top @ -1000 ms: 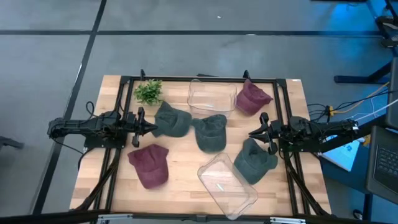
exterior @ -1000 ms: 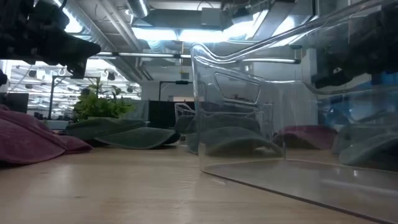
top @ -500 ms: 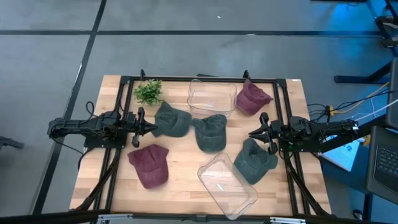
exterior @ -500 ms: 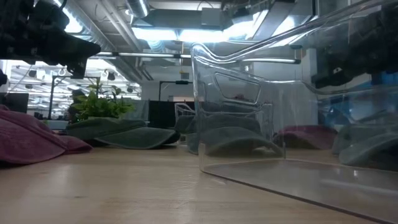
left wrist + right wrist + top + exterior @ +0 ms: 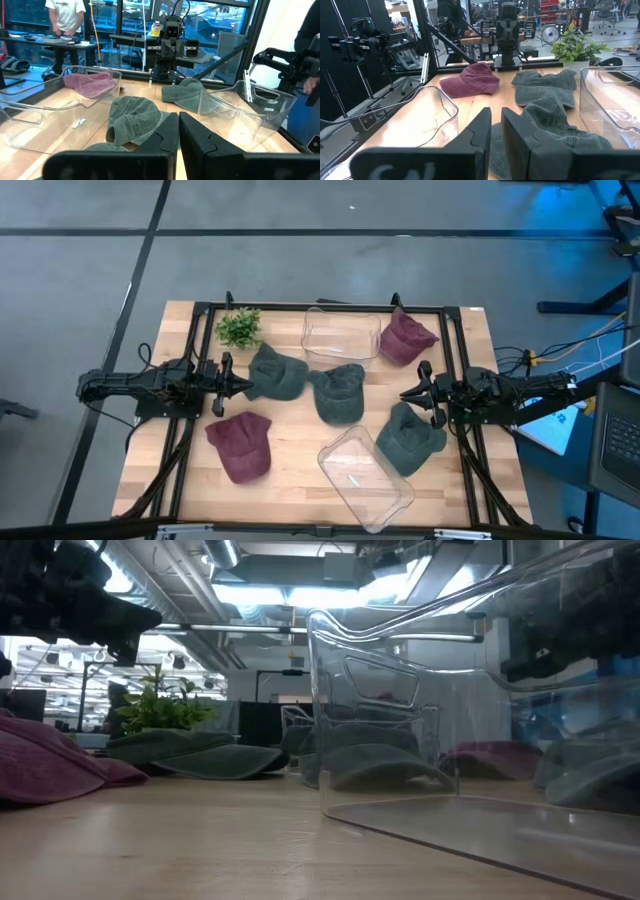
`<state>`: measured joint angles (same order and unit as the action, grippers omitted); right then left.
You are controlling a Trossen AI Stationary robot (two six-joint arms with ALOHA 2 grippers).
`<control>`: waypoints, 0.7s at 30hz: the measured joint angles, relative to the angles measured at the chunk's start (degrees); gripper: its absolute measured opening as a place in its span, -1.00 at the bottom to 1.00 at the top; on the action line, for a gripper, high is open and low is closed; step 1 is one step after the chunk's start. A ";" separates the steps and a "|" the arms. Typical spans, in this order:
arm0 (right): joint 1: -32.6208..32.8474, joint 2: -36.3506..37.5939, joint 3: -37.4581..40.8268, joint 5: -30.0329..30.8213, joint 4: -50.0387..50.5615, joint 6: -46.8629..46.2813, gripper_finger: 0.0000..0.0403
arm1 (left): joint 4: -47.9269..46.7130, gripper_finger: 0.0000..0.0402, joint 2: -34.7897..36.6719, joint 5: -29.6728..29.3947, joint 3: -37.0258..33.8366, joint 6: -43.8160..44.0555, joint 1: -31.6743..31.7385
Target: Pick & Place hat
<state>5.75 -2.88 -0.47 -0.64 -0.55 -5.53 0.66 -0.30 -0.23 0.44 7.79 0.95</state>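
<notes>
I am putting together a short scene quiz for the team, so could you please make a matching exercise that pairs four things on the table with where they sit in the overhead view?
Things:
1. small green plant
2. far clear bin
3. near clear bin
4. near maroon hat

Places:
A. at the front edge, right of centre, turned at an angle
B. far left corner area of the table
C. front left, in front of the left gripper
D. at the back, centre, beside the far maroon hat

Pairs: 1-B, 2-D, 3-A, 4-C
</notes>
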 joint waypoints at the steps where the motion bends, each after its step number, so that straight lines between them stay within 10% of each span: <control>1: 0.01 0.01 0.00 0.00 -0.01 -0.01 -0.77 | -0.01 -0.96 -0.01 0.00 -0.01 0.00 0.02; 5: 0.01 0.01 0.00 -0.04 -0.01 -3.66 -0.77 | 0.00 -0.96 -0.01 0.00 0.01 0.00 0.01; 13: 0.01 0.01 -0.01 -1.55 -0.43 -47.30 -0.77 | 0.01 -0.94 -0.01 0.00 0.01 0.00 0.00; 21: 0.01 -0.01 -2.63 1.04 -0.21 -51.48 -0.77 | 0.01 -0.95 0.00 0.00 0.01 0.00 0.02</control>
<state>5.76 -2.90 -3.10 0.39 -0.76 -57.01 0.67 -0.30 -0.23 0.45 7.79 0.97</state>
